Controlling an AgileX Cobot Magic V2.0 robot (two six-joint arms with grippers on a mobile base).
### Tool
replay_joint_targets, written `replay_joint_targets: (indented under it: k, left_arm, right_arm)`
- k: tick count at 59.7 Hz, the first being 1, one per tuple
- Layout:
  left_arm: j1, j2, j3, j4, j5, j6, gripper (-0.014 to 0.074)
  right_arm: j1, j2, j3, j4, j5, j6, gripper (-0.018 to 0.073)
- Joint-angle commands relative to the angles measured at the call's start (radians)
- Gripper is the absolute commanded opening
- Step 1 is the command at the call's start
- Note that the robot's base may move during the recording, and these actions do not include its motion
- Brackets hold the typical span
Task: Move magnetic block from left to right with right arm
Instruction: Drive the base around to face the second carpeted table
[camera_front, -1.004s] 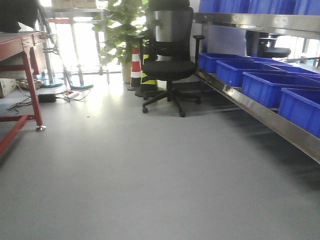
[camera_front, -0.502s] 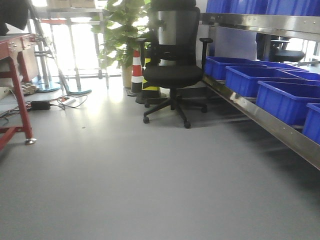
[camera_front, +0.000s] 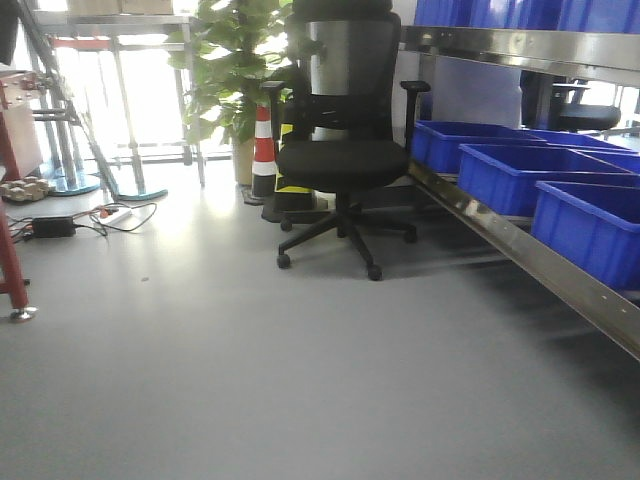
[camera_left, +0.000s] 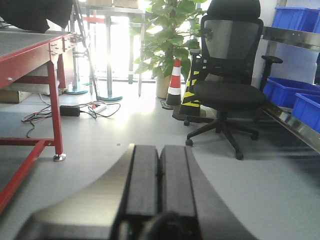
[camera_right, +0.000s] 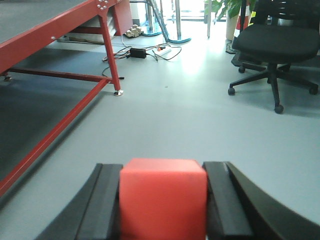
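The red magnetic block (camera_right: 163, 197) fills the bottom middle of the right wrist view, clamped between the two dark jaws of my right gripper (camera_right: 163, 172), which is shut on it and held above the grey floor. In the left wrist view my left gripper (camera_left: 160, 152) is shut, its two dark pads pressed together with nothing between them. Neither gripper nor the block shows in the front-facing view.
A black office chair (camera_front: 345, 150) stands ahead on the grey floor. Blue bins (camera_front: 520, 175) sit on a steel rack to the right. A red-framed table (camera_right: 65, 30) is on the left. A striped cone (camera_front: 263, 150), a plant (camera_front: 235, 70) and floor cables (camera_front: 110, 215) lie behind.
The front-facing view has shifted: the chair and bins look closer, and the red table has slid out towards the left edge.
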Motion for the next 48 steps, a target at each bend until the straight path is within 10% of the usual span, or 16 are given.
replay_joint_targets:
  k: [1,48]
  left_arm:
    - [0.001,-0.014,0.009,0.0,-0.09,-0.007,-0.0116]
    - [0.018,-0.014,0.009,0.0,-0.09,-0.007,-0.0116]
  right_arm:
    - [0.0,0.004,-0.027,-0.016,-0.089,-0.01,0.0132]
    - [0.0,0.005,-0.027,-0.016,-0.09,-0.01,0.0132]
